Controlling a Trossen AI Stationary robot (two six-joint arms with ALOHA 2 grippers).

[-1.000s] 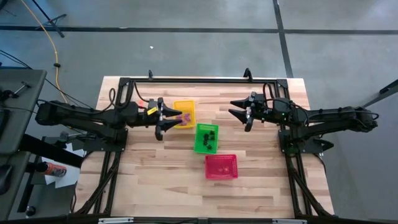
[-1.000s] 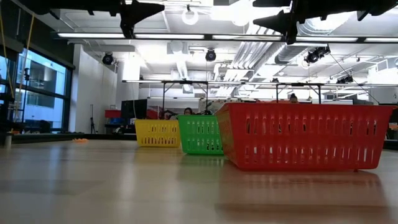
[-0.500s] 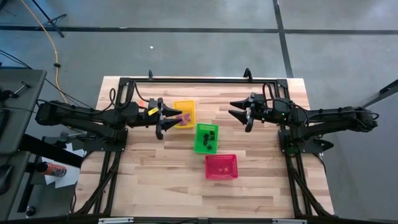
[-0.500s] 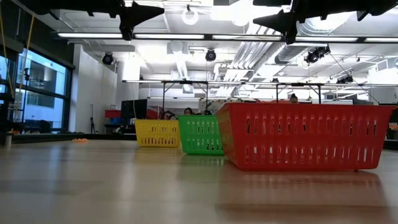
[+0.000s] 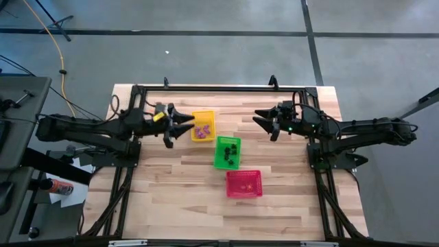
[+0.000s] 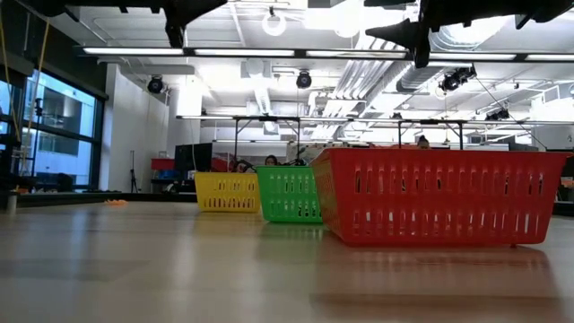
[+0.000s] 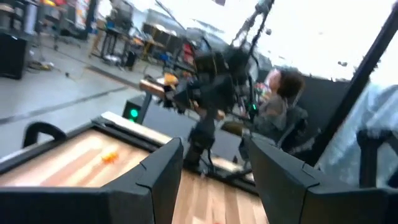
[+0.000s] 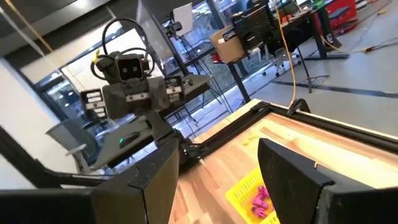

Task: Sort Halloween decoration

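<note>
Your left end effector (image 5: 180, 126) hangs above the tabletop (image 5: 171, 192) w/ fingers spread and empty, tips just beside the yellow basket's (image 5: 204, 116) left edge. Purple trinkets (image 5: 202, 131) lie inside that basket, just past the fingertips, not touched. In the left wrist view you see both dark fingers (image 7: 155, 180) apart w/ nothing between them, and a small orange bit (image 7: 109, 157) lying on the wood farther off.

Your right end effector (image 5: 264, 125) is also parted and empty, up in the air, well apart from the baskets on their right side. Its wrist view looks across to the yellow basket w/ the purple trinkets (image 8: 259, 199) in it.

Black trinkets (image 5: 231, 152) sit in the green basket (image 5: 219, 163), touching the yellow one's corner. Red basket (image 5: 244, 184) is next, nearer the front edge; can't tell its contents.

In the low view, both arms are up high, baskets in a row: yellow, green, red (image 6: 439, 197).
</note>
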